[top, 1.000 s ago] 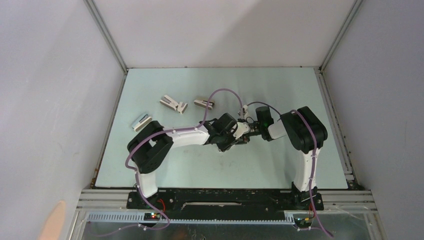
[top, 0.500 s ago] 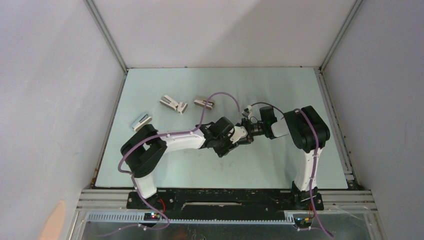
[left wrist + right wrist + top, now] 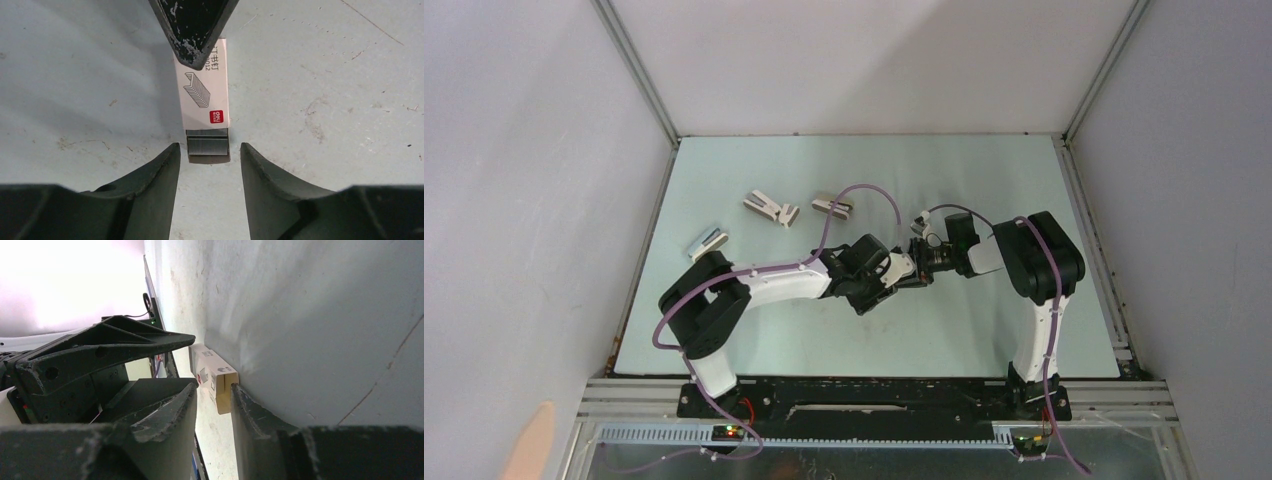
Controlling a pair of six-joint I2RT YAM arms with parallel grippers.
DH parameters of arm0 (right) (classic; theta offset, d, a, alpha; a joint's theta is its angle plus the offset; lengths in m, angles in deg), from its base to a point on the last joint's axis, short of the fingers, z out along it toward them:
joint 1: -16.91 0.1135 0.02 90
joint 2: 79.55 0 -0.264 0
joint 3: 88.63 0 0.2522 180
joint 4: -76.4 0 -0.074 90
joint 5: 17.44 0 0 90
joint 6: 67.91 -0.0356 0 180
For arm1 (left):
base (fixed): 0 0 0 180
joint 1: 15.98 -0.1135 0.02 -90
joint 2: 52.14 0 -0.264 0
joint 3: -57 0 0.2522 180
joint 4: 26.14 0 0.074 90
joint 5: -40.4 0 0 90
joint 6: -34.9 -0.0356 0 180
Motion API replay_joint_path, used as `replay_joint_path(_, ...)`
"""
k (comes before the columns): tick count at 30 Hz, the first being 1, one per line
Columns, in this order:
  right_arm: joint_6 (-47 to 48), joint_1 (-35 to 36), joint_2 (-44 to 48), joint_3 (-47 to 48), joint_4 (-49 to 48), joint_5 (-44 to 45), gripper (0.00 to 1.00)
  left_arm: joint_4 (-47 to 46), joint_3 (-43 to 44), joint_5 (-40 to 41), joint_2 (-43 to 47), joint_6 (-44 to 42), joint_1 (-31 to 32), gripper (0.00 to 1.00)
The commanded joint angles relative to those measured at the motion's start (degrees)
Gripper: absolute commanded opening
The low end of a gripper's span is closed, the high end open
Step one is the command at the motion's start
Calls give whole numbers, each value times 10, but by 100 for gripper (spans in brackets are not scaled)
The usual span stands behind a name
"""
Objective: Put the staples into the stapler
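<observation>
"Left wrist view, entry one?" the clerk is asking.
"Staples (image 3: 204, 90) — white box lying flat on the table (image 3: 325, 100), grey tray (image 3: 208, 146) sticking out between the fingers of the left gripper (image 3: 209, 150), which are standing apart, flanking it."
"Right gripper (image 3: 214, 390)?"
"Sitting narrow at the box's far end, one finger (image 3: 195, 25) lying over it; clamping or not cannot be told."
"Stapler (image 3: 707, 241)?"
"Lying near the table's left edge — well apart from both grippers," the checker is answering.

From above, the staples (image 3: 205, 92) are hidden beneath the meeting wrists (image 3: 906, 265). Close up, one finger (image 3: 192, 22) of the right pincer (image 3: 213, 390) covers the box's far end and some print.
</observation>
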Motion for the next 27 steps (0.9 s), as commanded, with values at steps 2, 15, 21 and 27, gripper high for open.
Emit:
replay_joint_path(2, 12, -1, -12, 6, -13, 6, 29, 4, 8, 9, 3, -3, 3, 50)
replay_joint_path(15, 16, 2, -18, 6, -17, 7, 4, -6, 10, 14, -10, -2, 4, 43)
replay_joint_path(21, 23, 1, -11, 6, -8, 11, 0, -7, 10, 19, -17, 3, 3, 39)
replay_joint_path(27, 32, -6, 3, 6, 14, 15, 0, -15, -1, 29, -12, 6, 4, 35)
